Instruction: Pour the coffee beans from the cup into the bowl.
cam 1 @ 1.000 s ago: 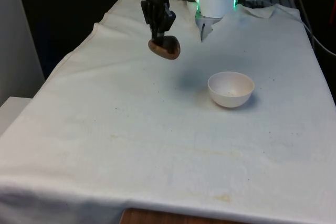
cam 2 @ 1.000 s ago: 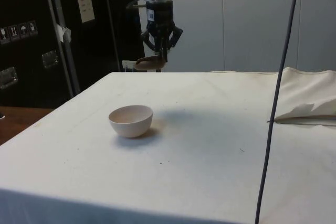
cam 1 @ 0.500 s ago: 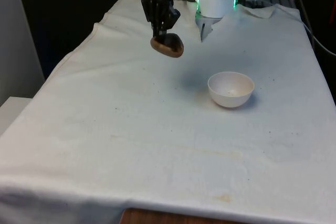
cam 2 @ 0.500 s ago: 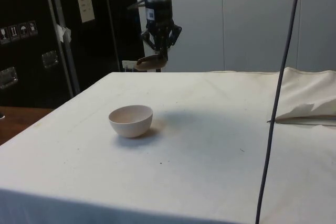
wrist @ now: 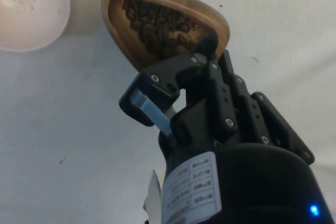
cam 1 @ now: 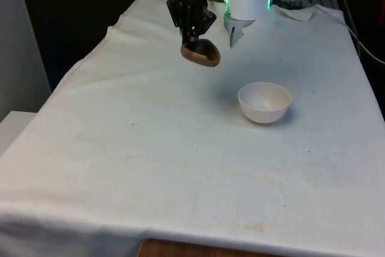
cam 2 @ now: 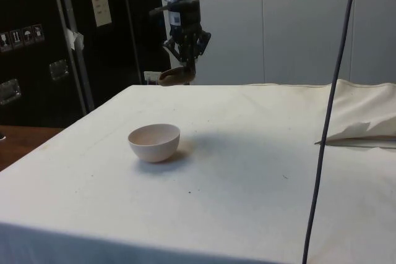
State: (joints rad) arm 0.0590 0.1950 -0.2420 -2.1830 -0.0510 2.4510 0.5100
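1. Wrist view is showing the cup [wrist: 163, 22] as a shallow, teardrop-shaped wooden vessel, dark coffee beans [wrist: 157, 24] lying inside.
2. The gripper [cam 1: 194, 33] is hanging above the desk [cam 1: 180, 167], its jaws pinching the cup's rim.
3. The bowl [cam 1: 264, 102], white and round, is sitting on the cloth towards the front view's right, well apart from the cup.

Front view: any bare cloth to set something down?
Most of the white tablecloth is bare: the whole near half, and the strip along the front view's left. The crowded part is far, around the white round bowl and the gripper carrying the brown wooden cup.
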